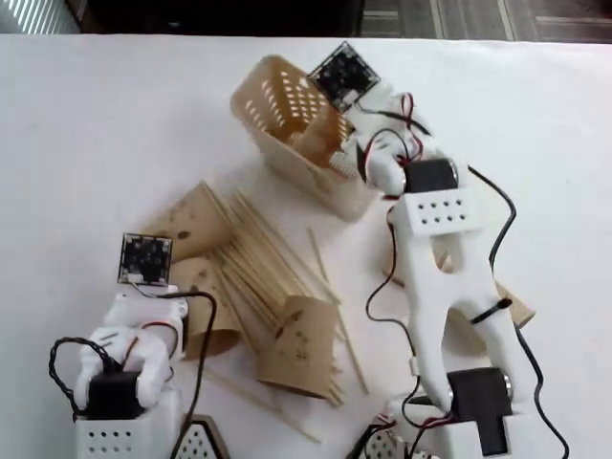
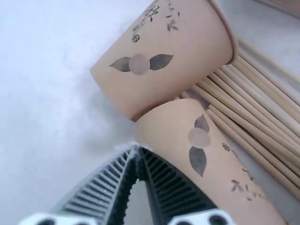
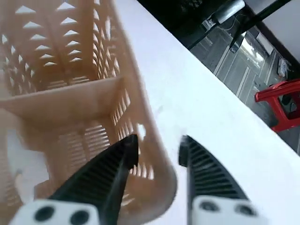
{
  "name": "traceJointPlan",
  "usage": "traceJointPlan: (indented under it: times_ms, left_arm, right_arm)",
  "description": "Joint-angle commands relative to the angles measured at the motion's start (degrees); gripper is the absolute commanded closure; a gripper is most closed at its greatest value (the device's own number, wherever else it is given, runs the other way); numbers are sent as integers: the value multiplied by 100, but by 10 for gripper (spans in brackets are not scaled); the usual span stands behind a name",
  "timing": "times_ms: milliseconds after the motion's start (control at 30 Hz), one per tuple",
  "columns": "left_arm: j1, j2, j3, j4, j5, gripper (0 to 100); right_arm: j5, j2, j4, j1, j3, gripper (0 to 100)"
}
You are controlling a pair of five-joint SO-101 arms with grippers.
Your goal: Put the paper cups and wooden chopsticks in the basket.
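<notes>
A tan slotted basket (image 1: 287, 120) sits tilted at the back of the table. My right gripper (image 3: 158, 143) is open astride its rim (image 3: 157, 168), one finger inside and one outside. Several paper cups lie on their sides: one (image 1: 191, 222) at the left, one (image 1: 206, 311) beside my left arm, one (image 1: 301, 346) in the middle, and one (image 1: 512, 308) partly under the right arm. Wooden chopsticks (image 1: 268, 268) are strewn between them. My left gripper (image 2: 137, 150) is shut, its tips at the base of a cup (image 2: 201, 154), with another cup (image 2: 164, 56) just beyond.
The white table (image 1: 96, 143) has free room at the left and back left. Its far edge runs along the back, with a dark floor and a red chair (image 3: 281, 101) beyond. The right arm (image 1: 445, 287) and its cables cross the right side.
</notes>
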Motion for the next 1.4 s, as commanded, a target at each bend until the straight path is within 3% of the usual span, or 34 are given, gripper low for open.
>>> traceJointPlan:
  times_ms: [0, 367, 700, 1200, 1267, 1367]
  left_arm:
    - [-57, -22, -26, -88, -44, 976]
    - [-57, -22, -26, -88, -44, 976]
    - [-57, -22, -18, -79, -44, 976]
    - [-57, -22, -18, -79, -44, 976]
    - [-57, -22, -18, -79, -44, 976]
    - [-57, -22, -18, -79, -44, 976]
  right_arm:
    - [-369, -22, 453, 92, -818, 754]
    - [-378, 22, 2070, -365, -2637, 746]
    - [-369, 620, 2237, -1332, -2813, 745]
    - [-396, 2914, 2721, -1490, -4730, 748]
    - [-352, 3152, 2721, -1481, -4809, 767]
    - [123, 3284, 2888, -1473, -4879, 882]
